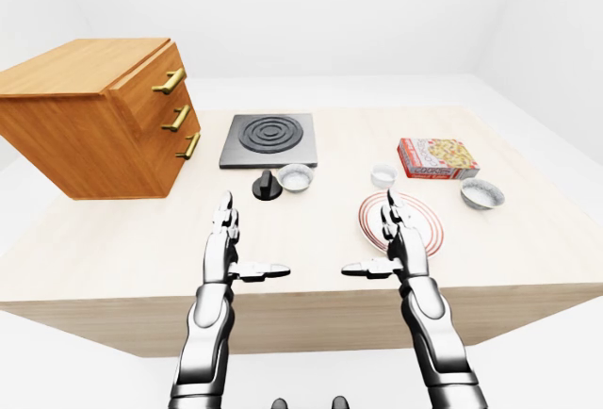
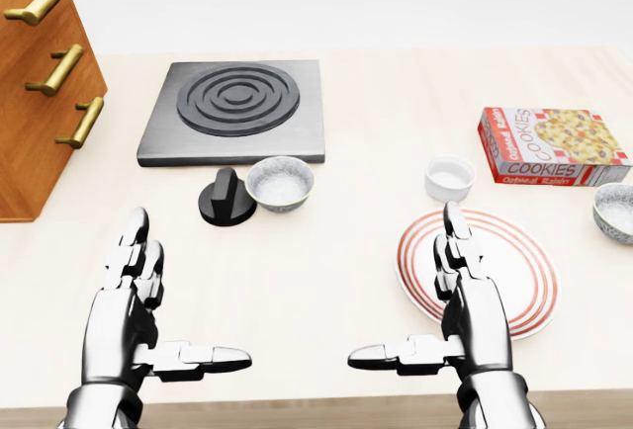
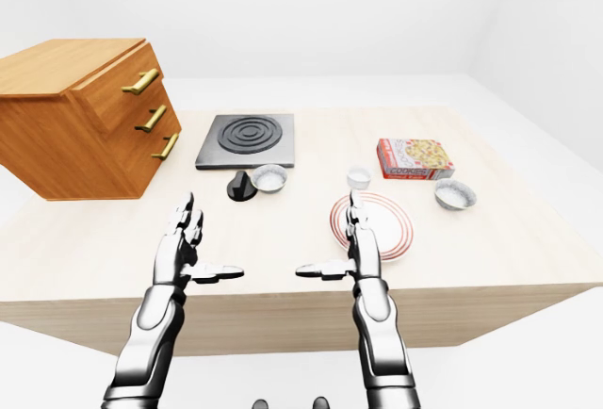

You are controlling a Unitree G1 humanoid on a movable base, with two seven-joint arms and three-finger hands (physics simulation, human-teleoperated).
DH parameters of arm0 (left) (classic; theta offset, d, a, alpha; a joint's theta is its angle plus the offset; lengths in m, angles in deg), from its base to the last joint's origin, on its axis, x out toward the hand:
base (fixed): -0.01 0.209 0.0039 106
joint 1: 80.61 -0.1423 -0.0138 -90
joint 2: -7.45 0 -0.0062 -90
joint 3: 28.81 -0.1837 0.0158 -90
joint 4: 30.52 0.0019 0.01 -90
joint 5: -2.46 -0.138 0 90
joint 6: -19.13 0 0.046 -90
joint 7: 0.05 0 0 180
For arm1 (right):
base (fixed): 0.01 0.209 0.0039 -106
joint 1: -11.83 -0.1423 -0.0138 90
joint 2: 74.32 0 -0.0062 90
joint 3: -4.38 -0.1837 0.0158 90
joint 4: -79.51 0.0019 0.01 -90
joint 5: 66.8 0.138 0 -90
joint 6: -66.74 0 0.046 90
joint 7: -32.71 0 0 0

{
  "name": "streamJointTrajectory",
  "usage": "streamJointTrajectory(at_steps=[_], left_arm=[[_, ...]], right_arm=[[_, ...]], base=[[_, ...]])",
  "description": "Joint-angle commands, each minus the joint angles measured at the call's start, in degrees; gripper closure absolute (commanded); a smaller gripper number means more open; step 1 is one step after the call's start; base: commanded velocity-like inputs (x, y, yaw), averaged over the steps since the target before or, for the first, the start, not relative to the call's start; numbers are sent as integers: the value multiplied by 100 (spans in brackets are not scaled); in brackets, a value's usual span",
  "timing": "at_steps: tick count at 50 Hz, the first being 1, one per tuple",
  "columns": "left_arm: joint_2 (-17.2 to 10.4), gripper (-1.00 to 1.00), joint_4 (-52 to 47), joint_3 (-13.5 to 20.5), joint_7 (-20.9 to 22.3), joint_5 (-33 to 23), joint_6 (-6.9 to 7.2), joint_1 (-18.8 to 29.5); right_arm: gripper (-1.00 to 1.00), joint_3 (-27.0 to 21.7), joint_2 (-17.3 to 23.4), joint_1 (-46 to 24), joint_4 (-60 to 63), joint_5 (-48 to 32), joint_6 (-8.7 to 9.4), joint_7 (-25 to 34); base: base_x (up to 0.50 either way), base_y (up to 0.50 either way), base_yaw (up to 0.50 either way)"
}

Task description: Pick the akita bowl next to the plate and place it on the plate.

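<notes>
Beyond the spread right hand (image 2: 473,315) lay the plate (image 2: 516,273), the akita bowl (image 2: 615,210) to its right; left hand (image 2: 124,315) also spread.

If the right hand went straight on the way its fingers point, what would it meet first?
Probably the small white bowl just past the plate in the head view; depth is unclear, so the right hand might pass above it.

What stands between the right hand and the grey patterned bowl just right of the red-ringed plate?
Nothing visible. The open right hand hovers over the left side of the white red-ringed plate; the grey patterned bowl sits just beyond its right edge.
</notes>
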Motion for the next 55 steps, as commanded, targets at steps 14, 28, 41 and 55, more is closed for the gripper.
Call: streamJointTrajectory(at_steps=[14, 28, 41, 55], left_arm=[[-58, -100, 23, 225, 83, 416, -237, -29], [-74, -100, 150, 246, 107, 459, -399, -44], [-54, -100, -123, 224, 49, 502, -174, -87], [-55, -100, -1, 235, 67, 502, -276, -85]], right_arm=[[-100, -92, 86, 172, 56, -42, -346, 358], [-100, -130, 69, 167, 102, 27, -317, 353], [-100, -124, 65, 175, 154, 40, -266, 345], [-100, -132, 71, 182, 195, 20, -224, 312]], base=[[0, 0, 0], [0, -8, 0], [0, -20, 0], [0, -21, 0]])
